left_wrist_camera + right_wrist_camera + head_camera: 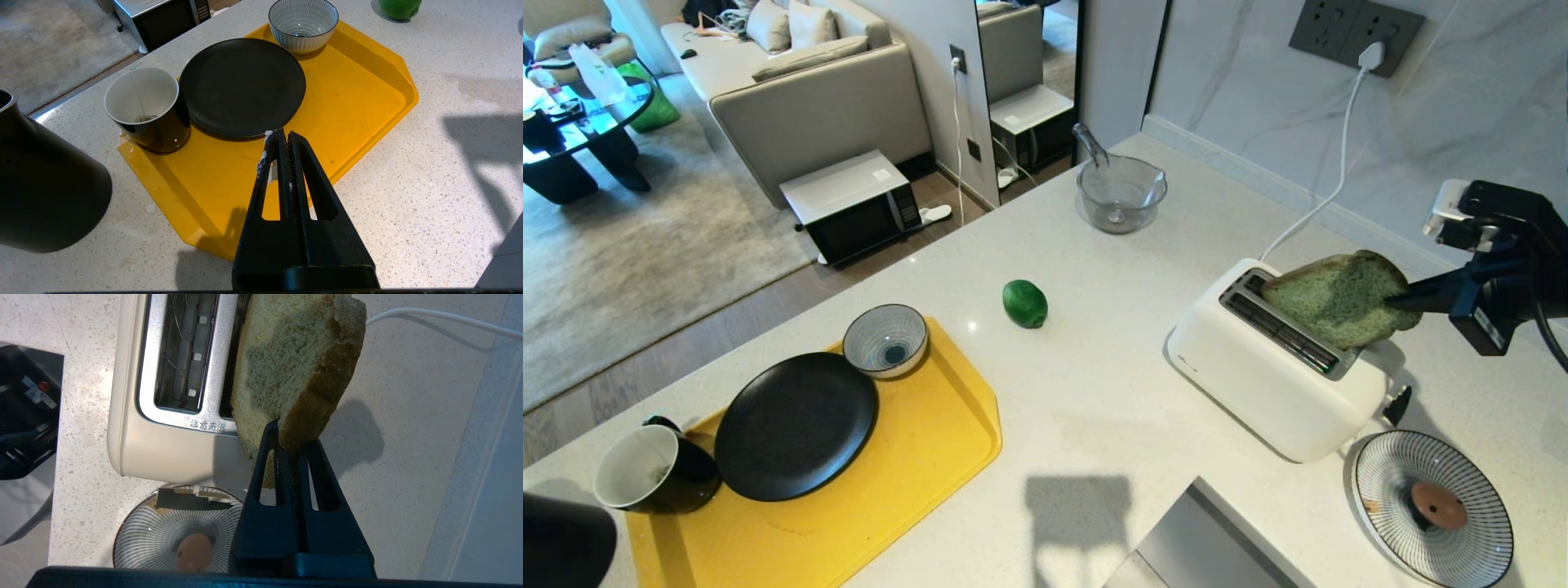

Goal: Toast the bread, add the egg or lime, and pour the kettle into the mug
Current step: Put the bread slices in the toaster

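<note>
My right gripper (1401, 299) (292, 433) is shut on one corner of the pale green bread (1339, 298) (294, 367). The slice hangs tilted over the white toaster (1262, 376) (163, 453), its far corner at the back slot. The egg (1437, 505) (194, 552) lies on a striped plate (1380, 478) beside the toaster. The lime (1024, 303) (399, 7) rests on the counter. The black mug (654, 469) (147, 108) stands on the yellow tray (915, 490) (359, 94), with the kettle (41, 183) beside it. My left gripper (284, 134) hovers shut and empty over the tray.
A black plate (796, 425) and a striped bowl (885, 339) share the tray. A glass bowl (1121, 192) stands at the back of the counter. The toaster's white cord (1327, 196) runs up to the wall socket. The counter edge drops off at the left.
</note>
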